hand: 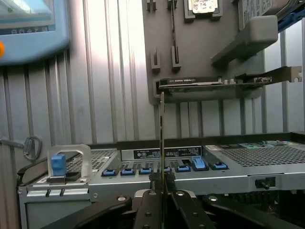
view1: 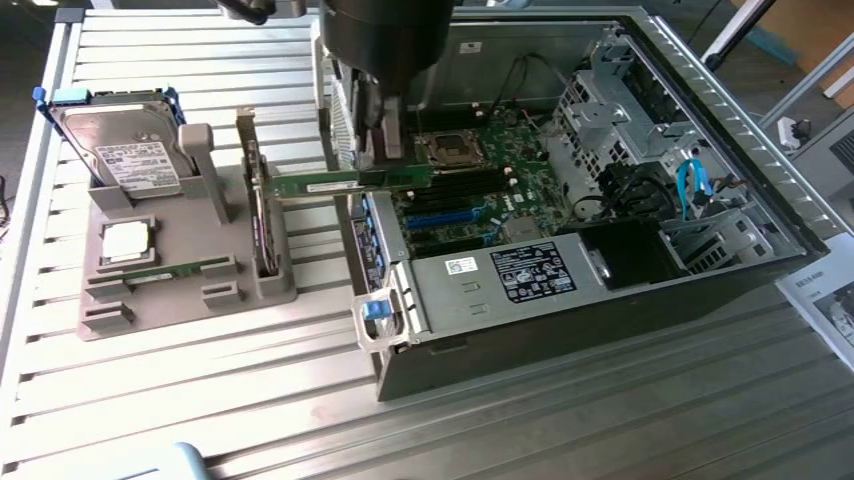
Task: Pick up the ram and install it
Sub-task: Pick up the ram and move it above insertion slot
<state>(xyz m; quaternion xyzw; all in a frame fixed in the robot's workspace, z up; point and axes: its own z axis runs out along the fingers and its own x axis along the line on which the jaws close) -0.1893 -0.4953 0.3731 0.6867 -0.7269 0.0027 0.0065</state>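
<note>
My gripper [view1: 384,162] is shut on the ram [view1: 314,186], a long green stick held level above the open computer case's [view1: 694,290] wall on the exterior view's left. One end of the stick reaches toward the grey holder [view1: 147,300]; the other lies over the motherboard [view1: 467,190] near its black memory slots [view1: 470,182]. In the wrist view the ram [hand: 162,133] shows edge-on as a thin strip rising from between the black fingers [hand: 151,205] of the gripper [hand: 162,191].
The grey holder carries a silver hard drive [view1: 127,150], a processor chip [view1: 124,242], a second green stick [view1: 174,272] and an upright card with a metal bracket [view1: 260,215]. A pale blue handheld device [hand: 28,28] lies on the slatted table [view1: 200,400].
</note>
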